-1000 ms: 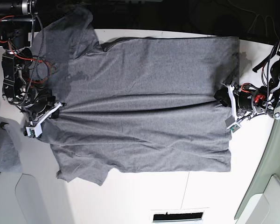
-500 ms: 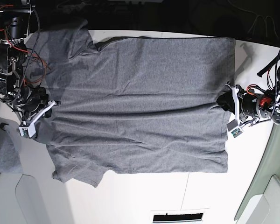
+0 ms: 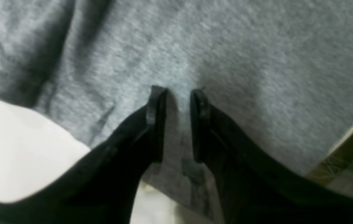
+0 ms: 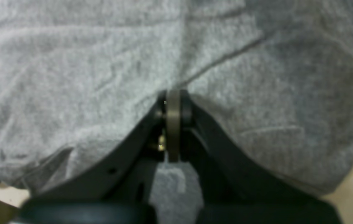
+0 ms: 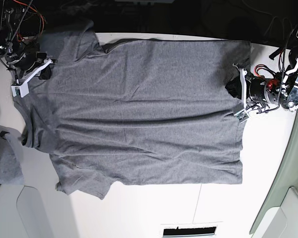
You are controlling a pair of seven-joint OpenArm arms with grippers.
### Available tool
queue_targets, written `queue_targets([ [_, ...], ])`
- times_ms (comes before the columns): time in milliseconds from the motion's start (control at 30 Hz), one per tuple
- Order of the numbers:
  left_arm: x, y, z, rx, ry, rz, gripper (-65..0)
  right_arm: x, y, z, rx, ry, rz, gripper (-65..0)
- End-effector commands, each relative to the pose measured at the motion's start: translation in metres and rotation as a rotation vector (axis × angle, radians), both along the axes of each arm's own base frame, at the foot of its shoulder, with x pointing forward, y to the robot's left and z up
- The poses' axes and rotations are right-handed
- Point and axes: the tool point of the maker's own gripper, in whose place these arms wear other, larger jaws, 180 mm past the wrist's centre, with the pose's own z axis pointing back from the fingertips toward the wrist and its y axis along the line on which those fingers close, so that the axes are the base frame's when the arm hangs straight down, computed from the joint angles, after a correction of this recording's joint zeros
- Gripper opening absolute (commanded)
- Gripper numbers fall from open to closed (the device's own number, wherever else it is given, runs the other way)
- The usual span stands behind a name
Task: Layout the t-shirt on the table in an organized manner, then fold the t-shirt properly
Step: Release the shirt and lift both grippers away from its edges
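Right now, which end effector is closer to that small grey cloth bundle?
Right. The right end effector is at the t-shirt shoulder end, on the cloth bundle side; the left end effector is far across, at the hem.

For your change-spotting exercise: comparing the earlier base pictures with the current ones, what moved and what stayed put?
Both arms slid toward the table's far edge, the right gripper furthest. The shirt shifted slightly toward the right arm's side. Each gripper kept to its own shirt edge. The grey bundle stayed put.
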Motion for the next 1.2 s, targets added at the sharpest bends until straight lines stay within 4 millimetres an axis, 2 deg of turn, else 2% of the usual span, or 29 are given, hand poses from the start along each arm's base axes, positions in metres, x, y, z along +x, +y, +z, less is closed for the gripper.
queue_targets([
  [0,0.014,0.007,0.007,0.010,-0.045,0.024,-50.5,0.007,-0.003,0.006,0.002,-0.033,-0.003,-65.0],
  [167,0.013,0.011,-0.023,0.045,-0.012,0.076,-50.5,0.012,-0.010,-0.008,0.022,-0.016,-0.044,-65.0],
  [300,0.028,0.011,-0.038,0.046,-0.001,0.129,-50.5,0.034,-0.014,-0.014,0.045,-0.014,-0.078,-65.0],
  [433,0.050,0.019,-0.038,0.052,-0.012,0.175,-50.5,0.061,-0.017,-0.010,0.051,-0.053,-0.082,-65.0],
  [633,0.082,0.030,-0.021,0.053,-0.063,0.209,-50.5,0.093,-0.019,0.000,0.069,-0.086,-0.101,-65.0],
  [767,0.085,0.031,-0.017,0.062,-0.050,0.210,-50.4,0.108,-0.019,0.011,0.071,-0.118,-0.097,-65.0],
  [833,0.079,0.022,-0.012,0.019,-0.010,0.181,-50.4,0.111,-0.017,0.018,0.066,-0.126,-0.085,-65.0],
  [933,0.078,0.009,0.007,-0.088,0.015,0.171,-50.4,0.113,-0.012,0.032,0.062,-0.133,-0.053,-65.0],
  [1067,0.085,0.014,0.035,-0.128,-0.020,0.165,-50.4,0.110,0.001,0.058,0.068,-0.162,0.001,-65.0],
  [1167,0.084,0.022,0.050,-0.132,-0.020,0.161,-49.5,0.099,0.004,0.066,0.040,-0.160,0.036,-65.0],
])
